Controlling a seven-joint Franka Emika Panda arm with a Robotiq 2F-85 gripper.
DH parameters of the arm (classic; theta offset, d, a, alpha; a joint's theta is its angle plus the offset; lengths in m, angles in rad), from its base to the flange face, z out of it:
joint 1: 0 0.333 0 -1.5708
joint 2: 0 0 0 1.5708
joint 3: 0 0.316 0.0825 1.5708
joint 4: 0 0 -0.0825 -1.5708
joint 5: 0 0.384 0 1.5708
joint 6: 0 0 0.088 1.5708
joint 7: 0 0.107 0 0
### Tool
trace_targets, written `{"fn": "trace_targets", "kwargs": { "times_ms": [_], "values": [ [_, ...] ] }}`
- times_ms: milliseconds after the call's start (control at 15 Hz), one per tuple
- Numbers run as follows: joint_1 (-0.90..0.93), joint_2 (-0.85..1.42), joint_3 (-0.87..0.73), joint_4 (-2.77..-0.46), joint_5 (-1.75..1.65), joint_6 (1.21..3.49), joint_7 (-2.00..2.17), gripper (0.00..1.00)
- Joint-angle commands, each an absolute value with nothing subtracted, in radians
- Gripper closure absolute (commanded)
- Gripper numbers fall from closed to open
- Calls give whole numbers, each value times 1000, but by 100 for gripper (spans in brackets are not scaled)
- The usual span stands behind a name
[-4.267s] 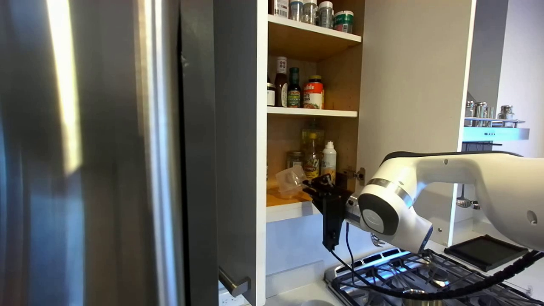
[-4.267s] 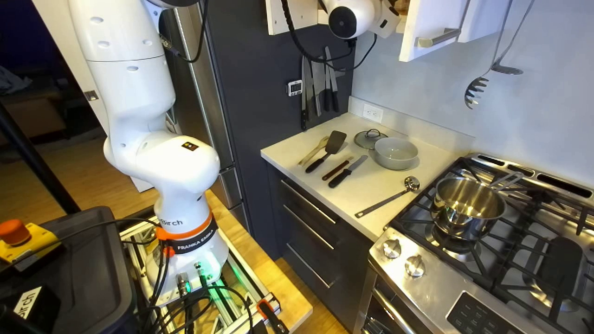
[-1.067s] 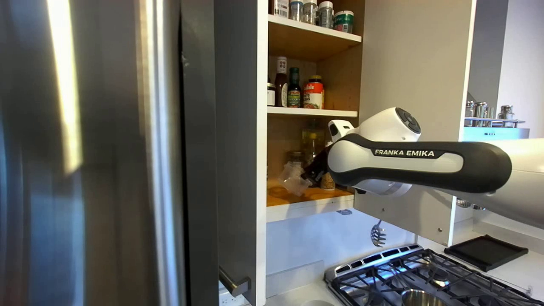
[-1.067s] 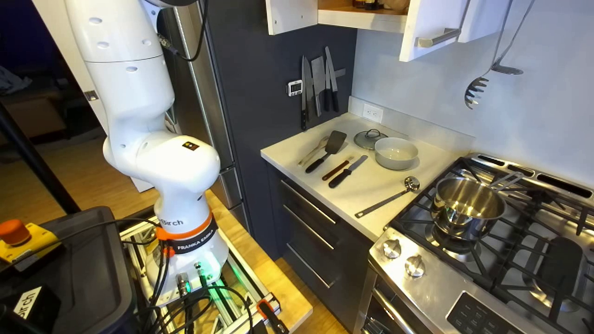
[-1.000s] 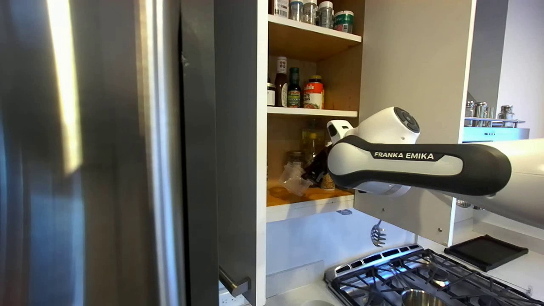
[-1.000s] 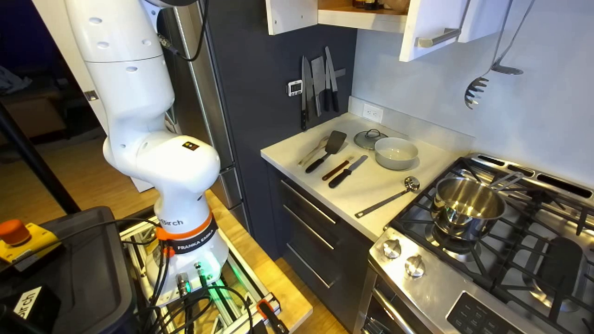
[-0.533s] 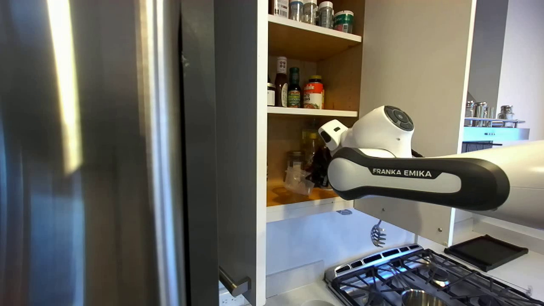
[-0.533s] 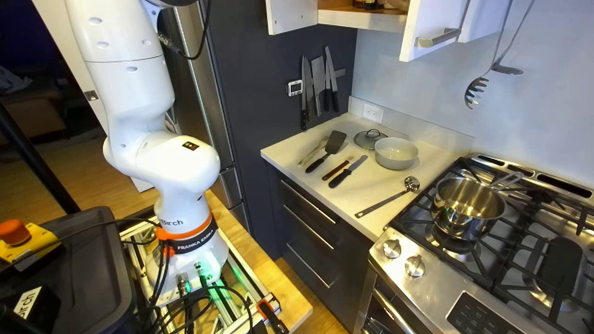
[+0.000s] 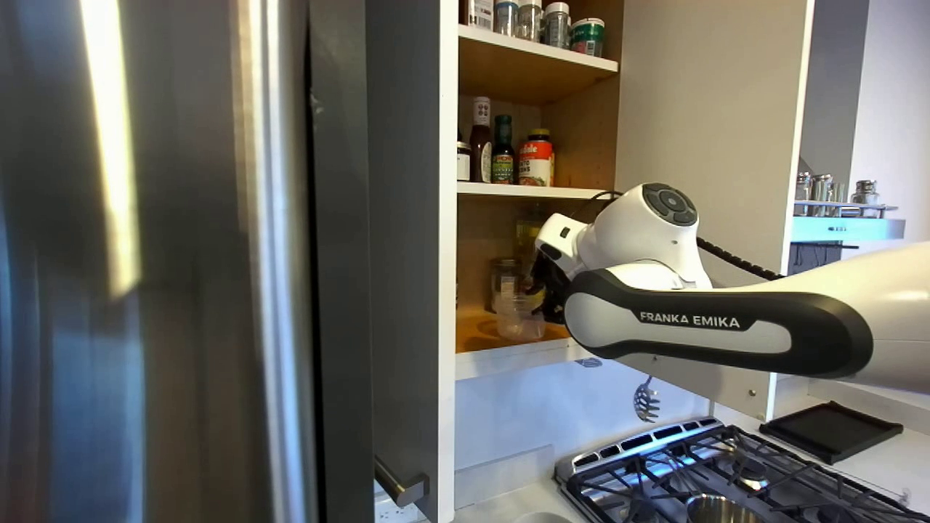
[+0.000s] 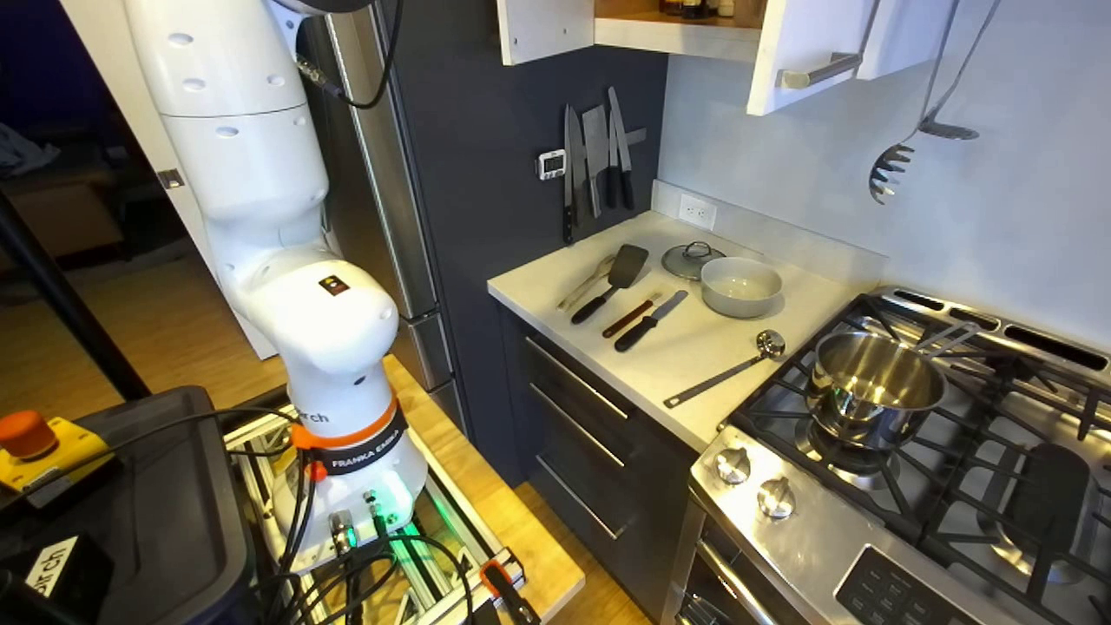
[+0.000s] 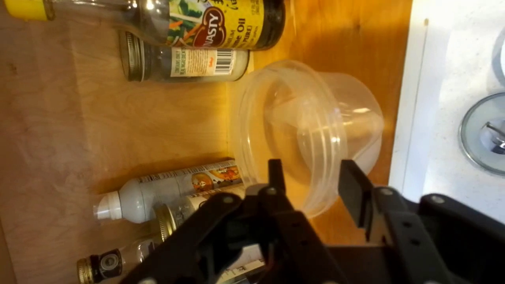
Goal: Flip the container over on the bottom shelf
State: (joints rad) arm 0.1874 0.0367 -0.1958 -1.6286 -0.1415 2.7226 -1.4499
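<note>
The container is a clear plastic tub (image 9: 521, 323) on the bottom shelf (image 9: 501, 361), near its front edge. In the wrist view the tub (image 11: 361, 114) stands upright, its wide rim facing the same way as the bottle caps. The shelf board shows in the wrist view (image 11: 351, 39), and its front edge in an exterior view (image 10: 677, 37). My gripper (image 11: 311, 167) is open at the tub's rim. One finger overlaps the opening; the other is by the outer side of the rim. Contact cannot be told. The black gripper (image 9: 548, 290) is partly hidden by the arm in an exterior view.
A sesame oil bottle (image 11: 217, 23) and a glass jar (image 11: 201, 65) stand behind the tub. A spray can (image 11: 177, 189) and several jars stand on the gripper's other side. The middle shelf (image 9: 534, 191) is above; open cupboard doors (image 9: 712, 109) flank the opening.
The tub was tilted at the gripper; now it stands upright on the shelf, slightly further right in the exterior view. The hand has rotated and moved slightly up.
</note>
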Motion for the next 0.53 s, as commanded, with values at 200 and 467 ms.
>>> {"fn": "trace_targets", "kwargs": {
  "times_ms": [200, 467],
  "values": [
    [59, 12, -81, -1608, -148, 2700, -1393, 4],
    [32, -18, -66, -1588, -112, 2659, -1214, 0]
  ]
}}
